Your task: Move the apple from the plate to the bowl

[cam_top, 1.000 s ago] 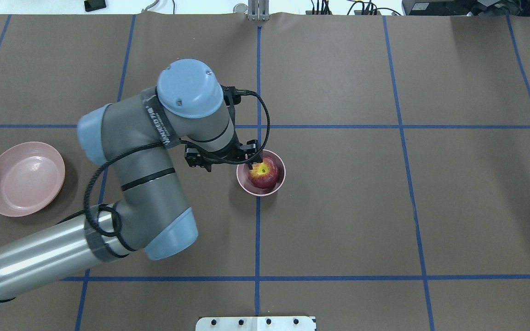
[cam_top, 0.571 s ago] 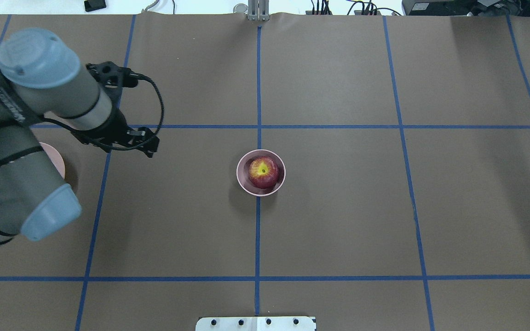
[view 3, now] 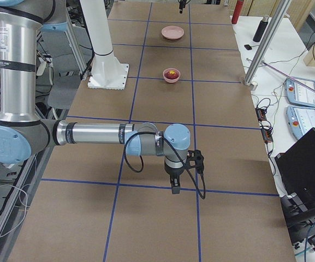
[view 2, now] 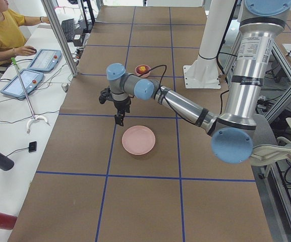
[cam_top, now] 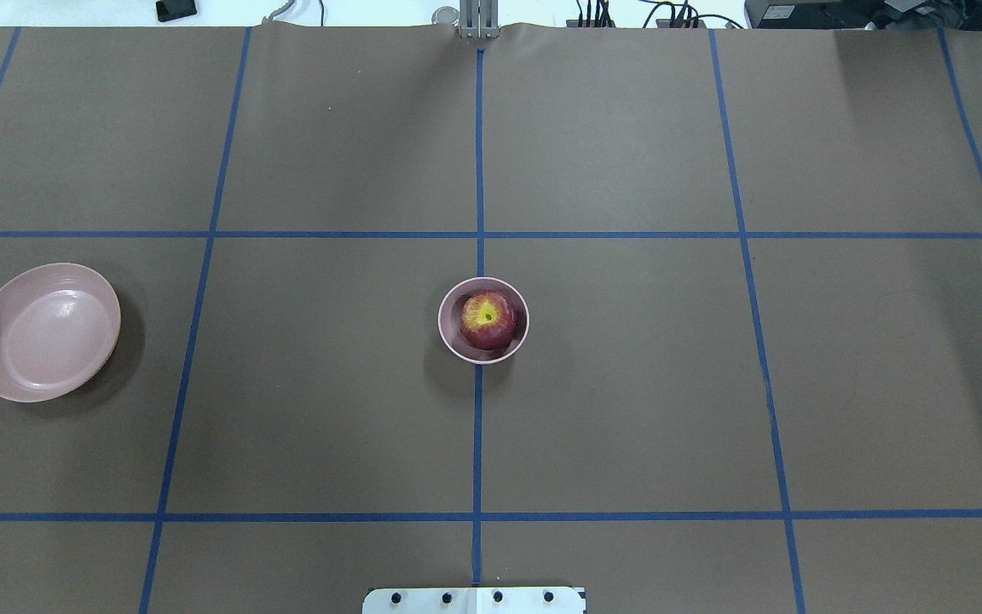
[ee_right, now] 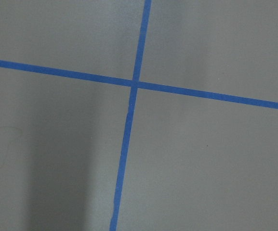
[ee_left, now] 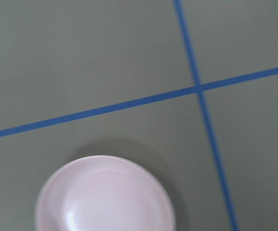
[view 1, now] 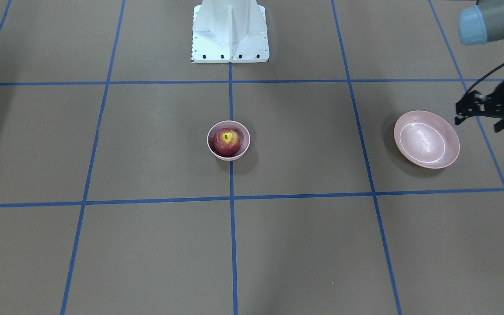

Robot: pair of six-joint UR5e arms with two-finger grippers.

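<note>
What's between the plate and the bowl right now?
Nothing but bare table: in the overhead view only one blue tape line crosses the stretch between the plate and the bowl holding the apple.

The left gripper [view 2: 119, 120] is seen hanging over the table [cam_top: 627, 384], and the plate [cam_top: 46, 333] is found near it, a little to its right and on the robot's side. Well apart, further to that gripper's right, the bowl [cam_top: 450, 339] is set at mid-table, with the apple [cam_top: 488, 319] lying in it. Beyond the bowl again, the right gripper [view 3: 174, 187] is held over the table, so the bowl is placed between the two grippers.
</note>
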